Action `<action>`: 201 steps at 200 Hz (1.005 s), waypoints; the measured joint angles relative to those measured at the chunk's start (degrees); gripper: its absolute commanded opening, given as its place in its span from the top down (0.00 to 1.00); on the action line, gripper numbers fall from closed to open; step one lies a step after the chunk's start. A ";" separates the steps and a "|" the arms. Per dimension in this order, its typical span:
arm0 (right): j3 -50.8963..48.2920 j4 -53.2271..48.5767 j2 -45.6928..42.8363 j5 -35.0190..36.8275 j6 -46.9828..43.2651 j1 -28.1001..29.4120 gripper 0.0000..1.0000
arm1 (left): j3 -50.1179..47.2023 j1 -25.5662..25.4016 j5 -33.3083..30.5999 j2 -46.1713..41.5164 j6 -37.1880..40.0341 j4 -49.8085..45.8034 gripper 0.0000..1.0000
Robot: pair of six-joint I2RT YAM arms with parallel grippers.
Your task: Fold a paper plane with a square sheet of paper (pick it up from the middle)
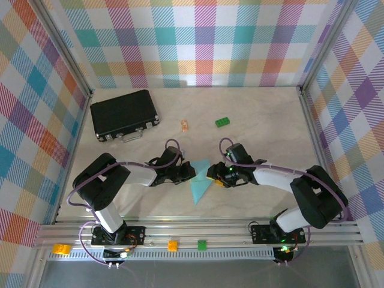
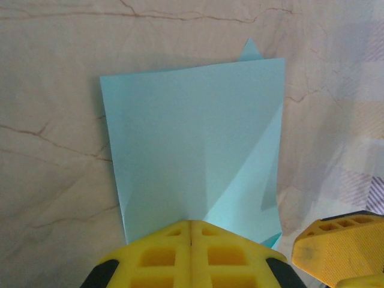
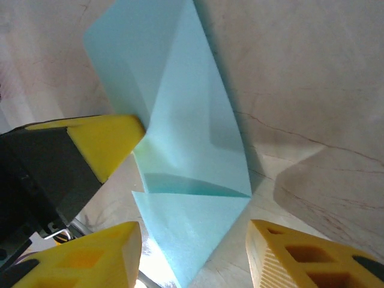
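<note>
Since the light blue sheet (image 1: 200, 180) is thin, limp and crease-prone, a hold on a doubled edge is judged safest — it is found partly folded mid-table. Left gripper (image 2: 191, 240) pressed together at its edge; right gripper (image 3: 192, 237) spread, nothing held.

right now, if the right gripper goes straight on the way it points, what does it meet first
Likely the folded blue paper: its tip lies between the right gripper's open fingers. The left gripper sits beyond.

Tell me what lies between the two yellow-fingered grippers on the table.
The partly folded light blue paper sheet lies there: its wide end sits between the left gripper and the right gripper, as seen in the top view.
</note>
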 measured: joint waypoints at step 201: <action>4.57 7.87 7.65 -7.17 -2.69 -1.05 0.55 | -2.62 0.37 3.10 0.79 -1.29 6.60 1.00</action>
